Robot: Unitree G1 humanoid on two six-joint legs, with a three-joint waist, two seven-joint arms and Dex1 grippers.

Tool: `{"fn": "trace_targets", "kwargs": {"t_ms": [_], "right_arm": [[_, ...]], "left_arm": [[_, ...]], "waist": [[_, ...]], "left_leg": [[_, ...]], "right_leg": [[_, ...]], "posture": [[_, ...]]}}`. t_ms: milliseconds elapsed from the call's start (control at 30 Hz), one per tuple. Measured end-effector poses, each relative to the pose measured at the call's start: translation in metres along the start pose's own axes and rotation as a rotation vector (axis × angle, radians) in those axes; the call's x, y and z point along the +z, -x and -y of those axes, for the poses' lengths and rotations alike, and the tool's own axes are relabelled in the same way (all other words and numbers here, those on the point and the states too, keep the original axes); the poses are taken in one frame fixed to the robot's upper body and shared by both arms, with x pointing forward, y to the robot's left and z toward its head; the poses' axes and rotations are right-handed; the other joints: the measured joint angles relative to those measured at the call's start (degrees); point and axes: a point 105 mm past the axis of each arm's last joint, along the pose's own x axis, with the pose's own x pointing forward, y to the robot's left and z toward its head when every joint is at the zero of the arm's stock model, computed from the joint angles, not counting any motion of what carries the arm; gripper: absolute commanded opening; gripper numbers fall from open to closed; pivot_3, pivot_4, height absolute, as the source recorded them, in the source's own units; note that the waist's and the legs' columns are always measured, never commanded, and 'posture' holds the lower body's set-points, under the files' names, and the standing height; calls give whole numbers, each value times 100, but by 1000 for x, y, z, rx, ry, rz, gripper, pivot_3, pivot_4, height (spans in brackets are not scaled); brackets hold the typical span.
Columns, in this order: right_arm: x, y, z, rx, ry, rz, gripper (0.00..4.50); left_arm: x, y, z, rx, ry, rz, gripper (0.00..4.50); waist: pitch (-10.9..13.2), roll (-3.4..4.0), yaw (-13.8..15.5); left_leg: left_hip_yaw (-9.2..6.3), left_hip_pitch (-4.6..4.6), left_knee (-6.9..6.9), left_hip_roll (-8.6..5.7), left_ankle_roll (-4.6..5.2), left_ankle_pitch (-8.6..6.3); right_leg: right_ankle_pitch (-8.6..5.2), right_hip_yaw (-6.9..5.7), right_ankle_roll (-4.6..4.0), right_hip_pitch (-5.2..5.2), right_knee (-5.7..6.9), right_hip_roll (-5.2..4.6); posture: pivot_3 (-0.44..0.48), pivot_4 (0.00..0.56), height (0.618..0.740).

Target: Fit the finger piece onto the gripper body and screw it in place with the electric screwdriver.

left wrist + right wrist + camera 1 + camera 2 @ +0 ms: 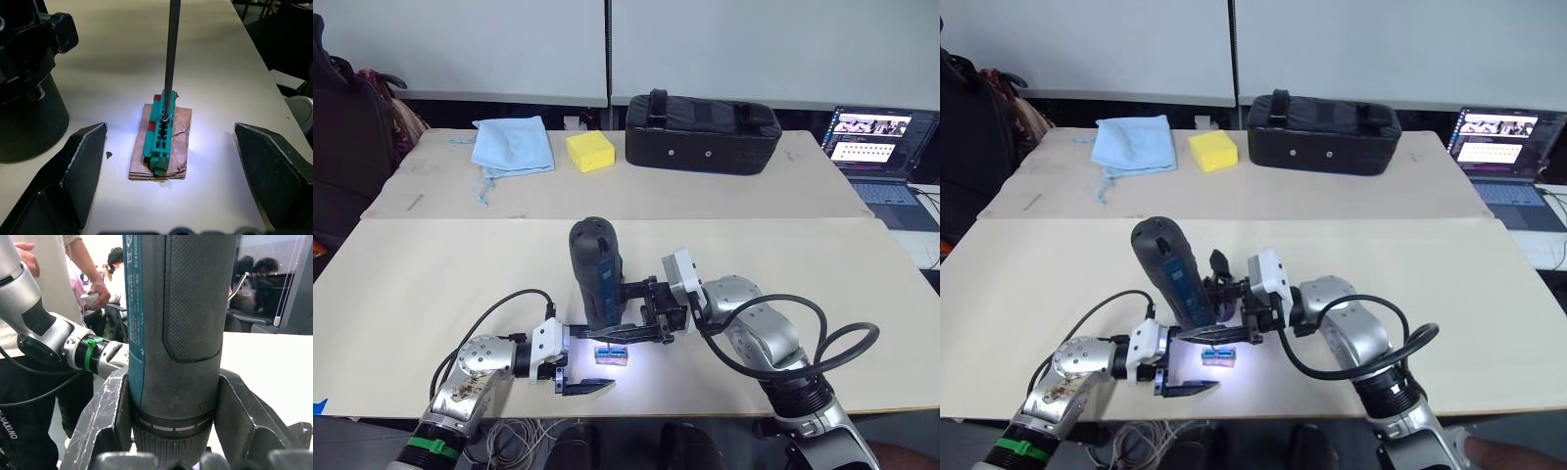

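over the green-topped block (161,131) my right gripper (171,431) clamps the electric screwdriver (597,269), bit touching it; my left gripper (168,161) gapes wide around the block. a tilt could slip the bit.

Quick count of what's on the tables: one electric screwdriver (595,269), one small green block (162,128) on one scrap of brown cardboard (182,147). Further back there's one light blue cloth (513,144), one yellow sponge (590,151), one black bag (703,131) and one open laptop (881,147). Two robot grippers: left gripper (585,360), right gripper (625,296). A few people behind, can't count them exactly.
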Motion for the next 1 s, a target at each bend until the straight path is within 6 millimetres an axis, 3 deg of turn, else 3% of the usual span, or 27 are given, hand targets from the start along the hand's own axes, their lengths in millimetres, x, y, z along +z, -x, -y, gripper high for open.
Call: {"fn": "trace_targets", "kwargs": {"t_ms": [1000], "right_arm": [[-6, 1, 1, 9, 22, -43, 1925]], "left_arm": [[1, 1, -1, 9, 19, -13, 4408]], "waist": [[-12, 1, 0]], "left_leg": [[0, 5, 0, 0, 0, 0]], "right_leg": [[-2, 0, -2, 3, 0, 0]], "posture": [[0, 150, 740]]}}
